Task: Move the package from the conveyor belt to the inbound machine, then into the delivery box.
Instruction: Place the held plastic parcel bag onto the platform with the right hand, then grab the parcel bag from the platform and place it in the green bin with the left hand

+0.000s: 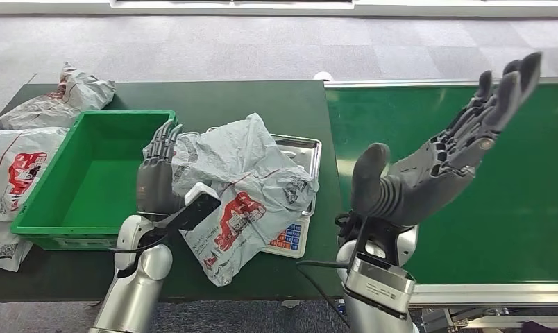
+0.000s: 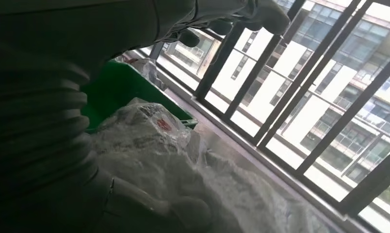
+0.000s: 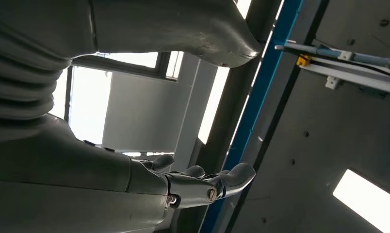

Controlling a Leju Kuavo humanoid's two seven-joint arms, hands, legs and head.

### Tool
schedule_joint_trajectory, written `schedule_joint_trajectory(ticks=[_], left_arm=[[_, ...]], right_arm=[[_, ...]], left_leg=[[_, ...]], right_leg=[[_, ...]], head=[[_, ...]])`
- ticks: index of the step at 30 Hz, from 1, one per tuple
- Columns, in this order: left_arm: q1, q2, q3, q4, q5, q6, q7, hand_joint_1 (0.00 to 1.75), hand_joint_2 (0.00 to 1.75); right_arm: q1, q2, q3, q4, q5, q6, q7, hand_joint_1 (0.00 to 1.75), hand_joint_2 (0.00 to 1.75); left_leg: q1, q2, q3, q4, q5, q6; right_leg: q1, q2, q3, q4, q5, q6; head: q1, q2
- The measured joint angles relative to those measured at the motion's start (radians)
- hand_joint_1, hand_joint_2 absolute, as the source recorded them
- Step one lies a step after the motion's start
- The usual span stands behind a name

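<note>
Grey crumpled plastic: your package (image 1: 245, 184) lies across the steel-topped scale (image 1: 300, 201) on the desk (image 1: 262, 97), just beside the green box (image 1: 89, 173). Your left hand (image 1: 158, 173) is just above the package's left edge, open and not gripping it. Your right hand (image 1: 436, 163) is raised over the green conveyor belt (image 1: 526, 208), fingers spread, holding nothing

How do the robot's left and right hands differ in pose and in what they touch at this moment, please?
The left hand is open just above the grey package on the scale; the right hand is raised above the conveyor belt, touching nothing. The left hand's fingers point away together; the right hand's are spread, palm up. Both are dark grey.
</note>
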Motion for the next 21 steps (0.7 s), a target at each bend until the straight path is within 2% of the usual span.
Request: schedule_joint_trajectory(ticks=[3, 8, 12, 21], left_arm=[[-0.034, 0.017, -0.044, 0.108, -0.139, -0.024, 0.053, 0.00, 1.75], [-0.058, 0.037, -0.112, 0.215, -0.279, -0.123, 0.105, 0.00, 1.75], [-0.070, 0.046, -0.144, 0.253, -0.317, -0.166, 0.116, 1.75, 1.75], [-0.071, 0.064, -0.165, 0.261, -0.314, -0.191, 0.108, 1.75, 1.75]], right_arm=[[0.011, 0.000, 0.010, -0.048, 0.004, -0.003, 0.000, 0.00, 1.75], [0.012, 0.000, 0.015, -0.064, -0.011, -0.003, 0.001, 0.00, 1.75], [0.013, -0.001, 0.018, -0.064, -0.020, -0.003, 0.001, 0.00, 1.75], [0.027, -0.006, 0.027, -0.064, -0.015, -0.003, 0.002, 0.00, 1.75]], left_leg=[[0.000, 0.001, 0.000, 0.000, 0.001, 0.000], [0.000, 0.002, 0.000, 0.000, 0.002, 0.000], [0.000, 0.002, 0.000, 0.000, 0.002, 0.000], [0.000, 0.002, 0.000, 0.000, 0.002, 0.000]], right_leg=[[0.000, 0.001, 0.000, 0.000, 0.002, 0.000], [0.000, 0.001, 0.000, 0.000, 0.002, 0.000], [0.000, 0.001, 0.000, 0.000, 0.002, 0.000], [0.000, 0.001, 0.001, 0.000, 0.002, 0.000]], head=[[0.000, 0.000], [0.000, 0.000], [0.000, 0.000], [0.000, 0.000]])
